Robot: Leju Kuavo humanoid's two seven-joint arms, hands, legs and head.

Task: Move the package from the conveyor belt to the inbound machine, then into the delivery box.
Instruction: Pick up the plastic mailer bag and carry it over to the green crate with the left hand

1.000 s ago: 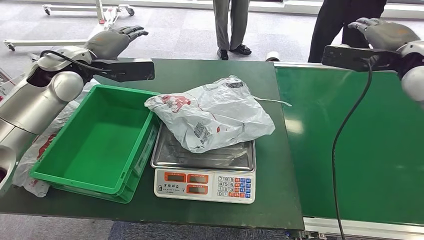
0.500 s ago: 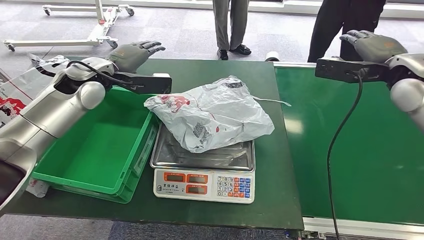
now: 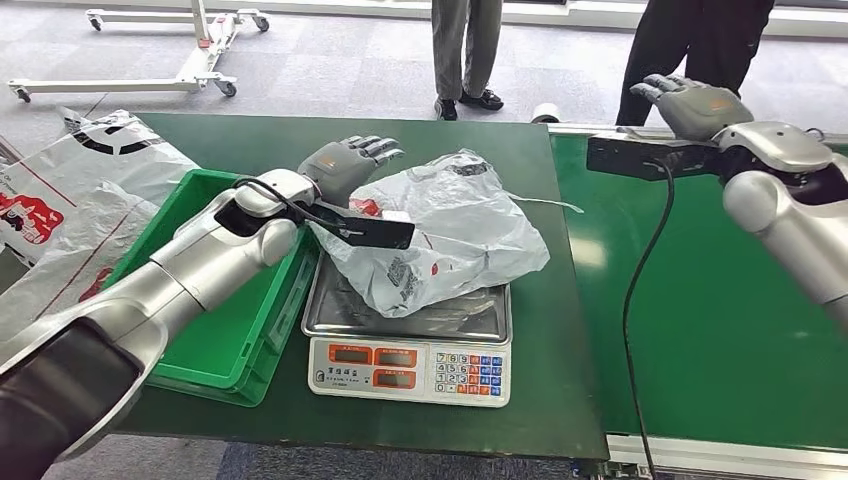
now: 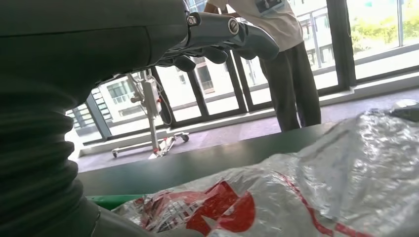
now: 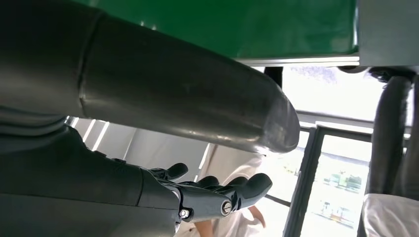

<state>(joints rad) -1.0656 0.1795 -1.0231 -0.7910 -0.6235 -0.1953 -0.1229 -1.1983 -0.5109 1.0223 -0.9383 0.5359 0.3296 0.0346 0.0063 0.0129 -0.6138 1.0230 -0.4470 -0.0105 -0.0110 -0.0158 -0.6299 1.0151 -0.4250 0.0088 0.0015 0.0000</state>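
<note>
From the head view you've got the package sitting on the steel pan of the scale, which stands on the dark green table just beside the green crate. It's a crinkly white plastic mailer bag with red and dark printing, puffed up and wrinkled, and it hangs over the pan's edges on the left and right. Your left hand is hovering at the bag's upper left corner with its fingers stretched out flat and spread, holding nothing; you can't tell from here whether it touches the plastic. Your right hand is up over the far edge of the conveyor belt, fingers also loosely apart and empty, well apart from the package. There's another white bag with red print lying left of the crate, and two people are standing on the floor beyond the table. In the left wrist view you see the package up close, shiny and creased with a big red mark on it, and the dark fingers extended above it with a clear gap, nothing in them. In the right wrist view the fingers are held out straight and slightly apart, with the windows and a person behind them.
</note>
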